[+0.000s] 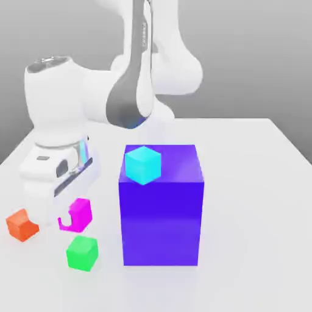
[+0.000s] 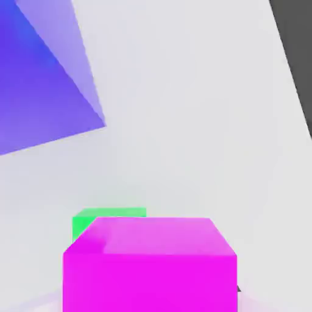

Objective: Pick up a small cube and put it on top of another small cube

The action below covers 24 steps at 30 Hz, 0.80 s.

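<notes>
The small glossy magenta cube (image 1: 77, 214) sits close under the white arm's gripper (image 1: 67, 201) at the exterior view's left, and in the hand view the same cube (image 2: 149, 265) looms directly in front of the camera, so the fingers look clenched on it, pressing two opposite side faces. Whether it rests on the white tabletop (image 1: 244, 183) or hangs just above it cannot be told. A small glossy green cube (image 1: 81, 253) lies just beside it, a small orange cube (image 1: 22, 225) further toward the exterior view's left, and a pale cyan cube (image 1: 142, 164) rests on the top of the big blue-purple block (image 1: 161, 207). The magenta cube looks rigid, light and smooth, likely slippery; a square grip on flat parallel faces, centred on them, should hold it without twisting.
</notes>
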Motion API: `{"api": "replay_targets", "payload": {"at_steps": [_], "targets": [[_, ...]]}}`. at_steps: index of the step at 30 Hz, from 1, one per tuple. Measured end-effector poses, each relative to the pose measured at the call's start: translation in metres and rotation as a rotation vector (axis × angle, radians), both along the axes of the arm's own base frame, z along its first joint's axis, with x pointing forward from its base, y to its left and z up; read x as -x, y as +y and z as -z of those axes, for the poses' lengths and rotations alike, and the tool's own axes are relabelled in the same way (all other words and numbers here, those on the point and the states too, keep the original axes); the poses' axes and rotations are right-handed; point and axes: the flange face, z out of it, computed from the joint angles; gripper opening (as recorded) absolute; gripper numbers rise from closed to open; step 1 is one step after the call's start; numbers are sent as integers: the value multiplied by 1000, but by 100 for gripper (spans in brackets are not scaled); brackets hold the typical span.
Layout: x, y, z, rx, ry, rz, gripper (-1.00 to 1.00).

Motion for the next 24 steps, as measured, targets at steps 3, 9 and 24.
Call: {"api": "replay_targets", "payload": {"at_steps": [3, 9, 24], "targets": [[0, -2, 2, 10, 8, -6, -100], [-3, -6, 12, 20, 8, -2, -100], [3, 2, 68, 2, 6, -11, 100]]}}
